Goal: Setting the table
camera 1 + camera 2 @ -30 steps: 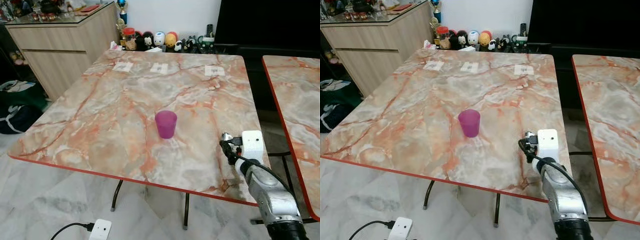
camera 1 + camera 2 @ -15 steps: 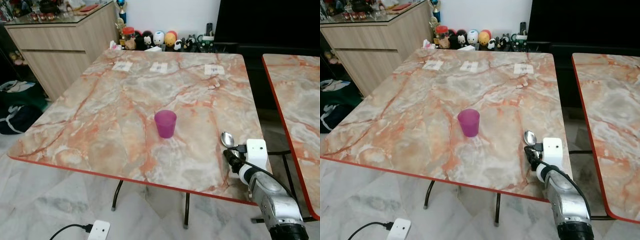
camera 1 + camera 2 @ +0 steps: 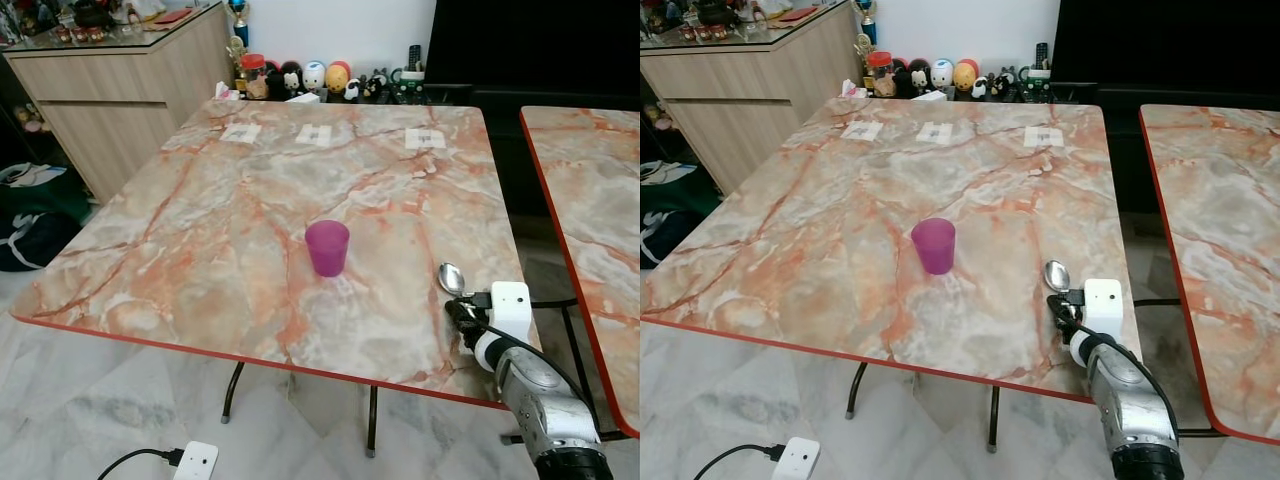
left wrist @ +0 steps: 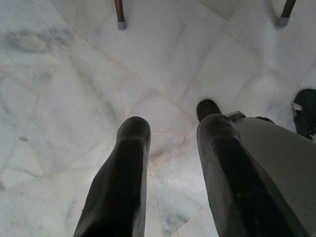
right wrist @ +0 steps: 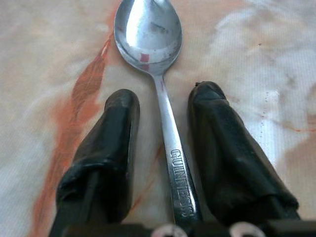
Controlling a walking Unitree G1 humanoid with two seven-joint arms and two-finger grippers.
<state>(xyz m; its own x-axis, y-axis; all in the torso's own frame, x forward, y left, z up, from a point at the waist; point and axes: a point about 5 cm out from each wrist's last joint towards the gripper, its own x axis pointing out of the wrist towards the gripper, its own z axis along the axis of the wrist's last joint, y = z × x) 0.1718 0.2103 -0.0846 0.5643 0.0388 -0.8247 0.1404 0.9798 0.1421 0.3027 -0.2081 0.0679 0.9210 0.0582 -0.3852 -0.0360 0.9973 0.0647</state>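
Observation:
A translucent purple cup (image 3: 327, 247) stands upright near the middle of the marble table (image 3: 220, 190). A metal spoon (image 3: 451, 277) lies flat on the table near its right front corner, bowl pointing away from me. My right gripper (image 5: 165, 96) is open, one black finger on each side of the spoon's handle (image 5: 170, 143), with a gap on both sides. The right arm (image 3: 530, 395) reaches in over the table's front edge. My left gripper (image 4: 170, 126) hangs open over the tiled floor, holding nothing.
A second marble table (image 3: 590, 200) stands close on the right with a narrow gap between. Three paper labels (image 3: 315, 134) lie at the table's far side, with figurines (image 3: 310, 78) behind. A wooden sideboard (image 3: 130, 90) is at far left. The white camera housing on my left gripper is above the floor.
The right gripper has drawn back toward the table's front edge, and the spoon's bowl now lies bare in front of the fingers. The cup has not moved.

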